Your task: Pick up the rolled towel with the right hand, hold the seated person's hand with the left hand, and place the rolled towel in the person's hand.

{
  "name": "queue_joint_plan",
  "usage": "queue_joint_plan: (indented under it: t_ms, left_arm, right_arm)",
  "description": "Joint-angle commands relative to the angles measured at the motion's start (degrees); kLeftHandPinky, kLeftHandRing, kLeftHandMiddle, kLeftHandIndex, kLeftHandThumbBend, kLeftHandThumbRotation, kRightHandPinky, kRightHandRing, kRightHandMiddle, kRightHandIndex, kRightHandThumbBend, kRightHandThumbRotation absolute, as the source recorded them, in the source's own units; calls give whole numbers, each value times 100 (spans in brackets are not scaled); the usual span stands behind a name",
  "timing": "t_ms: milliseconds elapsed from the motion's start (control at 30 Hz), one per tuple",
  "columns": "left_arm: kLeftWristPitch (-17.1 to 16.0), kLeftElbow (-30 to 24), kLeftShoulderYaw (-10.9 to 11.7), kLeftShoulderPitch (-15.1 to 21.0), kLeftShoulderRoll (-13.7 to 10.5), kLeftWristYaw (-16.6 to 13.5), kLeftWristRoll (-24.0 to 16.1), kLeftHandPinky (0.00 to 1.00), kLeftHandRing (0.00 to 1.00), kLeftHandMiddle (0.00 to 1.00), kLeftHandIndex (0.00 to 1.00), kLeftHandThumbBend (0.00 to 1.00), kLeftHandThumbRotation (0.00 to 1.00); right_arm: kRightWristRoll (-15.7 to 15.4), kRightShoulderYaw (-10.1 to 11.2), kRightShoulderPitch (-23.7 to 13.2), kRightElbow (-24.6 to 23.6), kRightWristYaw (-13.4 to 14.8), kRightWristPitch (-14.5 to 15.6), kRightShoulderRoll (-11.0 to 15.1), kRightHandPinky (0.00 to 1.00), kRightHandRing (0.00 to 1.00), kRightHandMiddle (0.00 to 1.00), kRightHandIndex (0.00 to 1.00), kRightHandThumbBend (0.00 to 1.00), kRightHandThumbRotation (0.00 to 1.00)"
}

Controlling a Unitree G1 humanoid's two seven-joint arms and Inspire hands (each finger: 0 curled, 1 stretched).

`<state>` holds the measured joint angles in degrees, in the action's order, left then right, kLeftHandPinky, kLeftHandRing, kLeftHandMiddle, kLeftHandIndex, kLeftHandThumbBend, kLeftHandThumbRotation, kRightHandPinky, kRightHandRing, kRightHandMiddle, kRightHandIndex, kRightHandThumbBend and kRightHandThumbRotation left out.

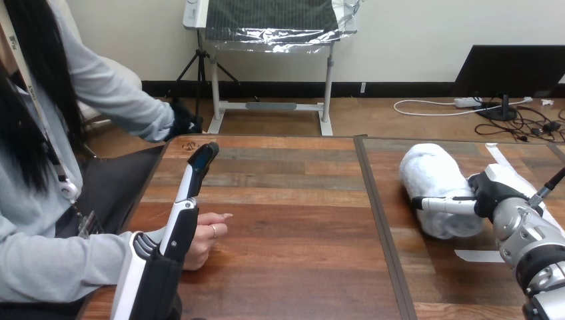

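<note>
The white rolled towel (433,177) lies on the right half of the wooden table (293,267). My right hand (493,193) is at the towel's right end, one finger (443,204) pressed across its near side, the others hidden behind the roll. At the left, my left hand (180,233) stands on edge with straight fingers pointing away from me, open. The person's hand (205,235) rests loosely curled on the table just right of my left palm, partly hidden behind it. I cannot tell if the two touch.
A dark seam (376,220) splits the table into two boards. White tape strips (476,255) lie near the towel on the right board. The person's other hand (183,121) hovers at the table's far left corner.
</note>
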<state>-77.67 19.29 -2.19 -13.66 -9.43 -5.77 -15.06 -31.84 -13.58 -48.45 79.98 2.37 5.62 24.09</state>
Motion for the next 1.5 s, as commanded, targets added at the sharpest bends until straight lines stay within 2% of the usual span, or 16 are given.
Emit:
queue_joint_plan:
  t_ms: [0,100,333,467,500,600,733,900,1233,1467]
  left_arm:
    - [84,-356,-189,52,-125,132,298,100,100,100,100,100,60]
    - [17,-318,-207,68,-128,185,384,100,100,100,100,100,58]
    - [-3,-361,-142,24,-48,268,394,100,100,100,100,100,56]
    - [11,-399,-135,-3,-37,313,417,100,100,100,100,100,57]
    - [9,-402,-132,-6,-31,321,420,100,100,100,100,100,57]
    - [-93,-316,-79,36,13,313,396,100,100,100,100,100,58]
    - [-29,-368,-103,-15,-12,348,427,100,100,100,100,100,58]
    - [-52,-367,-116,-30,-4,372,454,99,100,100,100,100,58]
    - [-110,-324,11,-25,81,374,361,97,100,100,100,100,60]
    - [-92,-269,34,-37,147,369,370,94,100,100,99,100,59]
  right_arm:
    - [27,-18,107,-31,61,111,-287,49,73,79,85,96,55]
    - [-51,-88,136,-34,230,102,-303,47,71,78,87,95,49]
    - [62,44,230,-48,589,19,-330,42,64,73,83,93,31]
    - [53,45,268,-53,730,-45,-329,41,62,70,76,92,18]
    - [54,48,274,-53,752,-56,-328,41,60,68,73,91,12]
    - [115,120,289,-53,818,-82,-322,41,59,66,68,91,6]
    - [205,220,348,-69,1042,-259,-309,43,58,64,61,88,2]
    - [299,302,406,-74,1152,-446,-280,45,57,61,54,86,1]
    - [496,486,433,-94,1365,-669,-268,48,57,60,52,82,0]
    - [633,614,436,-118,1411,-872,-264,51,62,63,51,84,0]
